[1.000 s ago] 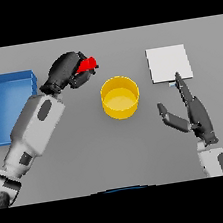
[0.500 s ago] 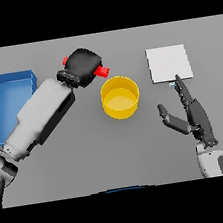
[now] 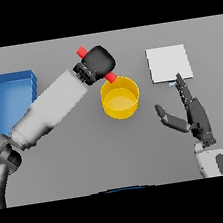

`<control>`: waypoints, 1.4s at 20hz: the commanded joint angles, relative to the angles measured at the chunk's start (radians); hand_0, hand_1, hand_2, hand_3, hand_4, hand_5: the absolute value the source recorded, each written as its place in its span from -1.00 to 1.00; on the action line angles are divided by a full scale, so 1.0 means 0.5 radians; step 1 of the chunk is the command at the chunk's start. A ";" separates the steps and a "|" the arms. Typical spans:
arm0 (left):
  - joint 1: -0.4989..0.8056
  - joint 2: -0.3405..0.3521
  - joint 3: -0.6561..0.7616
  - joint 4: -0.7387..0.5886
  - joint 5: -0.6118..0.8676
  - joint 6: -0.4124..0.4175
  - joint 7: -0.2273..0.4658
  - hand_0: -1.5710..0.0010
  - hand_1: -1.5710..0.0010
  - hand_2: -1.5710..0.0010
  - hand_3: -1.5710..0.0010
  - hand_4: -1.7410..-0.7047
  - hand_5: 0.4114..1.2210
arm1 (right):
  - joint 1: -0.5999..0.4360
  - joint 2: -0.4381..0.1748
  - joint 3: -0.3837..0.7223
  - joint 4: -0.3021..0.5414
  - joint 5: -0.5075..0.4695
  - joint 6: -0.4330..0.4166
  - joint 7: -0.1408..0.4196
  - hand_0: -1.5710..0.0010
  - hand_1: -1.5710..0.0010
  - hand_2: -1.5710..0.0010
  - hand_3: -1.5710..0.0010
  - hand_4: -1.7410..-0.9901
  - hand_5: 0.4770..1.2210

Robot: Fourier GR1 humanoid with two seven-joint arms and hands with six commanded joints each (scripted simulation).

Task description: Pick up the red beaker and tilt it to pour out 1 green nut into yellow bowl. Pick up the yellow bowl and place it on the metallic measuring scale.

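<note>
1. Plain grey table (image 3: pixel 80 158) fills the view; nothing of the room shows past it.
2. Blue tray (image 3: pixel 9 93) at far left; white-topped scale (image 3: pixel 169 63) at far right; yellow bowl (image 3: pixel 120 97) in the middle btw them.
3. Left hand (image 3: pixel 97 61) over the bowl's far-left rim, fingers curled tight round the red beaker (image 3: pixel 111 77), held off the table.
4. Beaker mostly hidden by the hand; red shows at both ends. Long axis runs diagonally, far-left to near-right. Near-right end sits low at the bowl's far rim, other end (image 3: pixel 81 52) sticks out far-left.
5. No nut is in the bowl.
6. Right hand (image 3: pixel 195 113) near right of bowl, just near of the scale, fingers straight, thumb spread, holding nothing.
</note>
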 commanded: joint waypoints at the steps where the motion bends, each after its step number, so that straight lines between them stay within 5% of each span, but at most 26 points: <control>1: -0.008 0.007 -0.045 0.008 -0.043 0.002 -0.025 -1.00 -1.00 -1.00 -0.94 -0.98 1.00 | 0.018 -0.001 -0.002 -0.002 -0.002 -0.001 -0.032 1.00 1.00 1.00 1.00 0.46 -0.73; 18: -0.420 -0.086 -0.600 0.220 -0.641 0.149 -0.305 -1.00 -1.00 -1.00 -1.00 -0.98 1.00 | 0.018 -0.003 -0.019 -0.011 -0.008 -0.016 -0.082 1.00 1.00 1.00 1.00 0.62 -0.74; 23: -0.803 -0.022 -0.489 0.404 -0.649 0.179 -0.409 -1.00 -1.00 -1.00 -1.00 -0.97 1.00 | 0.006 0.022 0.013 0.008 0.039 -0.037 -0.079 1.00 1.00 1.00 1.00 0.62 -0.78; 28: -1.062 0.125 -0.086 0.734 -0.426 0.205 -0.271 -1.00 -1.00 -1.00 -1.00 -0.97 1.00 | -0.022 0.029 0.016 0.045 -0.022 0.022 -0.094 1.00 1.00 1.00 1.00 0.69 -0.78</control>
